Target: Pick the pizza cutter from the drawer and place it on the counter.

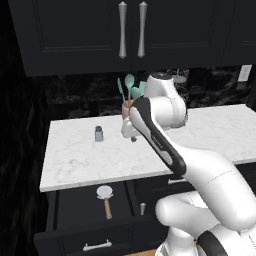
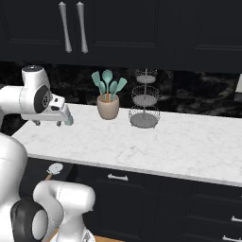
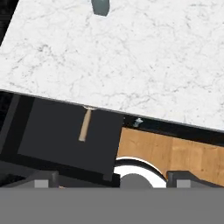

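The pizza cutter (image 1: pixel 105 195) lies in the open drawer (image 1: pixel 75 206), pale wheel toward the counter and tan handle toward the drawer front. In the hand view its handle (image 3: pixel 84 124) shows on the dark drawer floor (image 3: pixel 52 127), with the wheel mostly tucked under the counter's edge. My gripper (image 1: pixel 133 139) hangs open and empty above the white marble counter (image 1: pixel 90 160), well above and to the right of the drawer. From the right side the gripper (image 2: pixel 48 124) hovers over the counter's left end (image 2: pixel 165 142), with the cutter's wheel (image 2: pixel 56 168) below it. Both fingertips (image 3: pixel 41 180) stand far apart.
A small teal shaker (image 1: pixel 99 133) stands on the counter left of my hand. A crock of teal spatulas (image 2: pixel 108 105) and a tiered wire basket (image 2: pixel 144 101) stand at the back. A narrower drawer front (image 2: pixel 117 177) is to the right, and wood floor (image 3: pixel 175 153) lies below.
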{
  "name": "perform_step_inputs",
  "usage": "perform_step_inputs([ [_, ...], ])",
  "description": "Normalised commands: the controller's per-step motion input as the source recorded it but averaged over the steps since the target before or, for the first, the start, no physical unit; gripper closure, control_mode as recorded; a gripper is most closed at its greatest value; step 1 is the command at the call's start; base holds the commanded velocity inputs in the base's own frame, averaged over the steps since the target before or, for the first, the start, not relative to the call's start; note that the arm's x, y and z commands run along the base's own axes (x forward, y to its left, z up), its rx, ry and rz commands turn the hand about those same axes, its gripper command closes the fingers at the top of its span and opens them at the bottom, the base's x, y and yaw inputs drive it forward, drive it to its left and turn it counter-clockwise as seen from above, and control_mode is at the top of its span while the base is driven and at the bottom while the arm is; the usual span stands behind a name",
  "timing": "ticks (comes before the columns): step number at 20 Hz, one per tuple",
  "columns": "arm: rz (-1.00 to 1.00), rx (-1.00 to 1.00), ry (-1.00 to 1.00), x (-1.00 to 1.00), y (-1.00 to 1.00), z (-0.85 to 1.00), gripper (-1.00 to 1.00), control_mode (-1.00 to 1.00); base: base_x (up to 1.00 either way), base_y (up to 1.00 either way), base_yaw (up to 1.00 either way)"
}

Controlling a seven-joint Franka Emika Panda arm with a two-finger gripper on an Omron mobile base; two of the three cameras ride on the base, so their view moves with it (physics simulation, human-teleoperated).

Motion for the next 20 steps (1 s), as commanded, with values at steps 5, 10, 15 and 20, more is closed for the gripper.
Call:
perform_step_inputs([
  [5, 0.09, 0.03, 0.09, -0.33, 0.88, -0.46, -1.00, -1.00, 0.00, 0.00, 0.00],
  [10, 0.02, 0.08, 0.10, -0.42, 0.57, -0.66, -1.00, -1.00, 0.00, 0.00, 0.00],
  [15, -0.06, 0.01, 0.00, -0.39, 0.15, -0.67, -1.00, -1.00, 0.00, 0.00, 0.00],
  [20, -0.17, 0.00, 0.00, -0.59, 0.09, -0.76, -1.00, -1.00, 0.00, 0.00, 0.00],
])
